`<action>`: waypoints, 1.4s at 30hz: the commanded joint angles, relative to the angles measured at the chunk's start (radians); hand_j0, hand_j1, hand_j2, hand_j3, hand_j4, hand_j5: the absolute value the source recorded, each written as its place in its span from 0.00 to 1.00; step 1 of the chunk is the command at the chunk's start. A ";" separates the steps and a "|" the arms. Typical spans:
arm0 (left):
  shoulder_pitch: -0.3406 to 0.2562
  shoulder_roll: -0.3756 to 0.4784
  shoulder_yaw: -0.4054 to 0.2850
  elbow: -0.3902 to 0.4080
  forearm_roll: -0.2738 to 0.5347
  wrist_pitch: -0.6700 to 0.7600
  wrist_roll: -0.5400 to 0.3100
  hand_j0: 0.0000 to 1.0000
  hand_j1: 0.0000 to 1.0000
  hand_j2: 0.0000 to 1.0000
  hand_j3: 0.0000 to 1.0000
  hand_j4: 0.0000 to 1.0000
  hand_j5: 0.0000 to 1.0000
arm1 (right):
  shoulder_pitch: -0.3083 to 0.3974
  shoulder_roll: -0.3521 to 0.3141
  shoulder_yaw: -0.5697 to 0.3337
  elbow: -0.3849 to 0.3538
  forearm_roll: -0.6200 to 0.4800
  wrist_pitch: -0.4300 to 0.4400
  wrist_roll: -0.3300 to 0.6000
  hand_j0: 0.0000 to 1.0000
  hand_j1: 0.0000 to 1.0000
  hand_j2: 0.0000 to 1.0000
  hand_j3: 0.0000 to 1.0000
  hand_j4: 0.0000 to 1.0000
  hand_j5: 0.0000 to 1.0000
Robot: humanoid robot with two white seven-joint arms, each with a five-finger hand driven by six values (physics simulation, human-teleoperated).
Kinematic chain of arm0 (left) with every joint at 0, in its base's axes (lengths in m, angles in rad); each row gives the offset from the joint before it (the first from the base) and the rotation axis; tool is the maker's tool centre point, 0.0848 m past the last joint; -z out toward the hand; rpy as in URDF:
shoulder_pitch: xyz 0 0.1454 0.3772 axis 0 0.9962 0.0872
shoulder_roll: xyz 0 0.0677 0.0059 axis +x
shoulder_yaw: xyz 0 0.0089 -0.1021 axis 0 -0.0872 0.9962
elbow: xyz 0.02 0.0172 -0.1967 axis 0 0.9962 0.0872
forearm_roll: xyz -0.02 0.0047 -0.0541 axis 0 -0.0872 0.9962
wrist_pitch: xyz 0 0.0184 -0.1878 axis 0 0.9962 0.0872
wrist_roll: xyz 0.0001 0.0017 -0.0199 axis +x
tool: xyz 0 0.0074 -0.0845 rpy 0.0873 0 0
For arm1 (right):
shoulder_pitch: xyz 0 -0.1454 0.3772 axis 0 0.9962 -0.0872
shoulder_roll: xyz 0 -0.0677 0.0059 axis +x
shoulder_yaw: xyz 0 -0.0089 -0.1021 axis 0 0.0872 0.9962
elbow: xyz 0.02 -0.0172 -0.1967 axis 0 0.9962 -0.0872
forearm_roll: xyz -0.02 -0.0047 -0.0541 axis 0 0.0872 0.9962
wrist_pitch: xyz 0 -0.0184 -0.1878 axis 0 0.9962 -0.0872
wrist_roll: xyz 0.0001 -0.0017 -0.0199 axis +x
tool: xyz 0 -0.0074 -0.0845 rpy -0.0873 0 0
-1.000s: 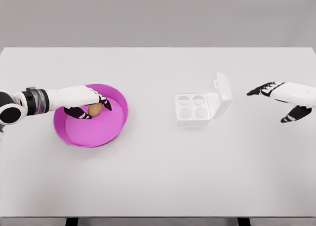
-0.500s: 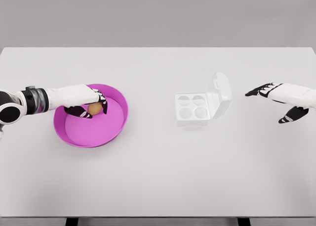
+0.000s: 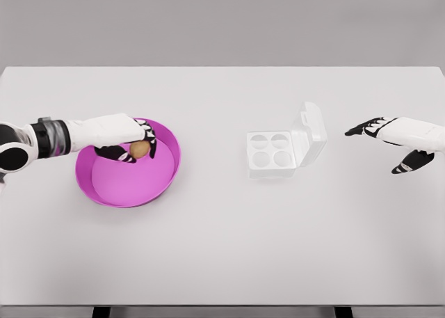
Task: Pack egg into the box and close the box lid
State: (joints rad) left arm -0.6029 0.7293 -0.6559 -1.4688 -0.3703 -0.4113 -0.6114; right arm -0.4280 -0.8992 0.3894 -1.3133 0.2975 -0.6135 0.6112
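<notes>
A brown egg [image 3: 140, 149] is held in my left hand [image 3: 132, 145], whose fingers are curled around it, just above the inside of the magenta bowl [image 3: 128, 186] at the table's left. The white egg box [image 3: 277, 153] lies right of centre with several empty cups and its lid [image 3: 309, 133] standing open on the right side. My right hand [image 3: 389, 145] hovers open near the table's right edge, well apart from the box.
The white table [image 3: 222, 241] spreads wide between the bowl and the box. Its front edge runs along the bottom of the view.
My left hand has risen slightly and shifted right with the egg, lifting it off the bowl's floor. The right hand has barely moved.
</notes>
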 commanded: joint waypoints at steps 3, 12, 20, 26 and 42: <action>0.000 0.001 0.002 -0.030 0.018 -0.001 0.001 0.43 0.43 0.43 0.43 0.43 0.43 | 0.002 0.000 0.000 -0.003 -0.006 0.003 0.000 1.00 1.00 1.00 1.00 1.00 1.00; 0.012 0.001 0.041 -0.096 0.016 -0.003 0.001 0.41 0.41 0.41 0.41 0.41 0.41 | 0.003 0.003 0.000 -0.010 -0.006 0.003 0.000 1.00 1.00 1.00 1.00 1.00 1.00; 0.009 -0.017 0.048 -0.116 0.018 0.000 0.001 0.40 0.40 0.40 0.40 0.40 0.40 | 0.006 -0.007 -0.001 -0.021 -0.006 0.003 0.000 1.00 1.00 1.00 1.00 1.00 1.00; 0.009 -0.056 0.051 -0.116 0.018 0.000 0.001 0.40 0.40 0.40 0.40 0.40 0.40 | 0.009 0.017 0.002 -0.029 -0.008 0.003 0.000 1.00 1.00 1.00 1.00 1.00 1.00; 0.008 -0.148 0.051 -0.114 0.018 -0.001 0.001 0.40 0.40 0.40 0.40 0.40 0.40 | 0.011 0.032 0.009 -0.026 -0.006 0.003 0.000 1.00 1.00 1.00 1.00 1.00 1.00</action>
State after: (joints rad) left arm -0.5952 0.5907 -0.6043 -1.5830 -0.3586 -0.4152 -0.6114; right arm -0.4157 -0.8682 0.3982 -1.3381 0.2978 -0.6135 0.6113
